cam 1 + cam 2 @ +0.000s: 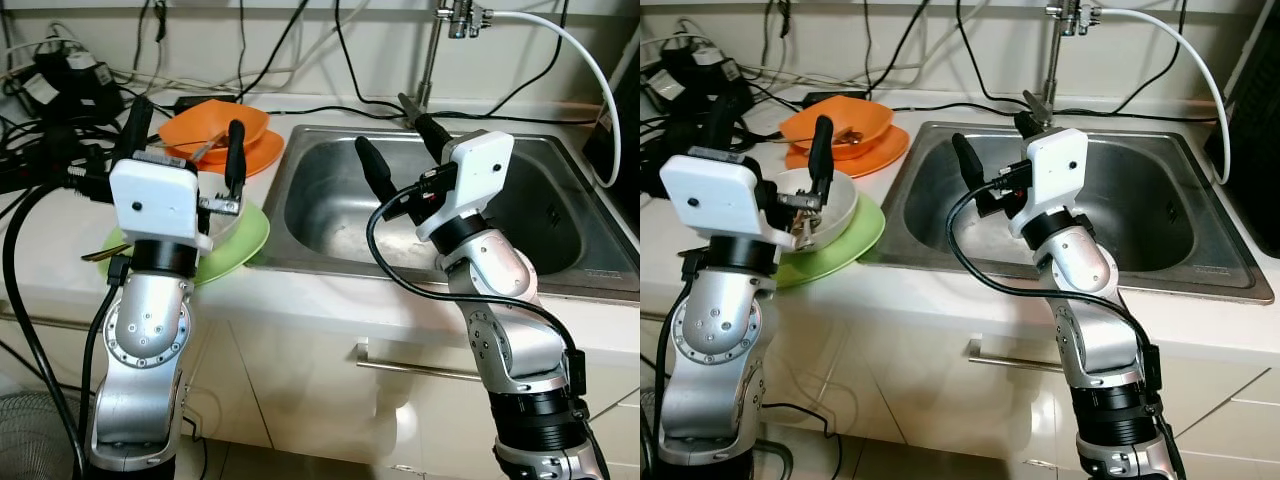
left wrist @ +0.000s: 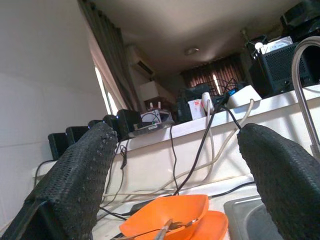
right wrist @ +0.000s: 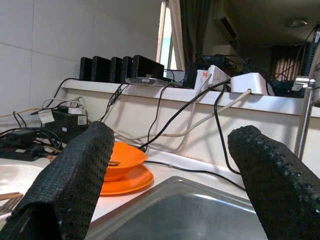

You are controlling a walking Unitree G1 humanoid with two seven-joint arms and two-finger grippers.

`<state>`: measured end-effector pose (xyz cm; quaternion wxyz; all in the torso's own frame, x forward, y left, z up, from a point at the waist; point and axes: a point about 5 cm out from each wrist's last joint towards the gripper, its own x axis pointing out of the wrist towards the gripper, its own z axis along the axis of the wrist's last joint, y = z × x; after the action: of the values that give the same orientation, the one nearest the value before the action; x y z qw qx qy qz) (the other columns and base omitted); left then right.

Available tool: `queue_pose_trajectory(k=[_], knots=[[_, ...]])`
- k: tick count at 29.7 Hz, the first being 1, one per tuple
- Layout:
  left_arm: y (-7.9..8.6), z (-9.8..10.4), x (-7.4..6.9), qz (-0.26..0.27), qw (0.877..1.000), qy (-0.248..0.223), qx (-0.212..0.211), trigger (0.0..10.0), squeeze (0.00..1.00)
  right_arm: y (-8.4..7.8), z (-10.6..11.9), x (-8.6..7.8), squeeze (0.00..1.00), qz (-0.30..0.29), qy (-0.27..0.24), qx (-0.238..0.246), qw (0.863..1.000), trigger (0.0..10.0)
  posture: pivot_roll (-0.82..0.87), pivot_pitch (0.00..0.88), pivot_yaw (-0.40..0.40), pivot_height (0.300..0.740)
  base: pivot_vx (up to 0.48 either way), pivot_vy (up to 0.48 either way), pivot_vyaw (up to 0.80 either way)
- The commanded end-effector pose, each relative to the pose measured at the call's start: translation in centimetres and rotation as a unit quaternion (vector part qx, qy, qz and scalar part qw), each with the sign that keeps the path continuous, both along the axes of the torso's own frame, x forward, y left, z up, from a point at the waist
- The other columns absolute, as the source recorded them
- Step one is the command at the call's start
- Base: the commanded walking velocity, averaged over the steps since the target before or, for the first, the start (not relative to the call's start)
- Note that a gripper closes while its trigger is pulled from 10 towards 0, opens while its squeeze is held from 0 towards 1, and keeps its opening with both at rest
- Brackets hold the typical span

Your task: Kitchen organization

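Landmark: the steel sink [image 1: 520, 215], set in the white counter [image 1: 40, 250].
Left gripper [image 1: 190, 140]: raised over the dishes on the counter to the left of the sink; fingers spread wide, holding nothing.
Right gripper [image 1: 400, 135]: raised over the sink's left half; fingers spread wide, holding nothing.
Dishes: a white bowl [image 1: 835, 200] sits on a green plate [image 1: 845, 245] just beside the sink's left rim, chopsticks [image 3: 10, 197] resting at it. Farther back from the sink, an orange bowl [image 1: 215, 125] with a utensil in it sits on an orange plate [image 1: 255, 155].
Cables [image 1: 60, 130]: a tangle of cords and adapters behind the dishes, well left of the sink.
Risk: the green plate sits near the counter edge; in my judgement a careless descent of the left gripper could tip the bowl or push the stack off.
Risk: a reach for the orange set could snag cords.
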<state>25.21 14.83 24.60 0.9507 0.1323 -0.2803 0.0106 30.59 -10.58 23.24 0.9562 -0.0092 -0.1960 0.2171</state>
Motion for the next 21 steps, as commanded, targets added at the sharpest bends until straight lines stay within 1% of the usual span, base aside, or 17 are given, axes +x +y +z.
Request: queue_pose_trajectory(k=[1, 4, 7, 12, 15, 17, 18, 21], knots=[[0.5, -0.3, 0.1, 0.018, 1.0, 0.004, 0.005, 10.0, 0.0, -0.2, 0.1, 0.0, 0.0, -0.001, 0.0, -0.002, 1.0, 10.0, -0.07, 0.027, 0.056, 0.74, 0.0, 0.0, 0.0], [0.9, -0.9, 0.2, 0.028, 0.999, 0.017, -0.001, 10.0, 0.0, -0.2, 0.0, 0.0, 0.0, -0.001, 0.002, -0.001, 1.0, 10.0, -0.07, 0.026, 0.056, 0.74, 0.0, 0.0, 0.0], [1.5, -1.6, 0.3, 0.05, 0.998, 0.035, -0.02, 10.0, 0.0, -0.3, -0.1, 0.0, 0.0, 0.002, 0.005, -0.001, 1.0, 10.0, -0.07, 0.025, 0.058, 0.74, 0.0, 0.0, 0.0], [1.8, -1.5, 0.3, 0.057, 0.998, 0.032, -0.022, 10.0, 0.0, -0.3, -0.2, -0.1, 0.0, 0.011, 0.015, 0.004, 1.0, 10.0, -0.08, 0.025, 0.058, 0.74, 0.0, 0.0, 0.0], [1.7, -1.2, -0.2, 0.054, 0.998, 0.018, -0.01, 10.0, 0.0, -0.3, -0.5, -0.2, 0.0, 0.029, 0.03, 0.005, 0.999, 10.0, -0.08, 0.024, 0.057, 0.74, 0.0, 0.0, 0.0], [1.7, -1.5, -0.8, 0.049, 0.999, 0.02, 0.002, 10.0, 0.0, -0.4, -0.7, -0.2, 0.0, 0.037, 0.037, -0.001, 0.999, 10.0, -0.08, 0.024, 0.057, 0.74, 0.0, 0.0, 0.0], [1.7, -1.5, -0.8, 0.049, 0.999, 0.02, 0.002, 10.0, 0.0, -0.4, -0.7, -0.2, 0.0, 0.037, 0.037, -0.001, 0.999, 10.0, -0.08, 0.024, 0.057, 0.74, 0.0, 0.0, 0.0], [1.6, -2.3, -1.7, 0.037, 0.999, 0.031, 0.019, 10.0, 0.0, -0.5, -1.1, -0.2, 0.0, 0.053, 0.055, -0.011, 0.997, 10.0, -0.06, 0.027, 0.048, 0.74, 0.0, 0.0, 0.0]])
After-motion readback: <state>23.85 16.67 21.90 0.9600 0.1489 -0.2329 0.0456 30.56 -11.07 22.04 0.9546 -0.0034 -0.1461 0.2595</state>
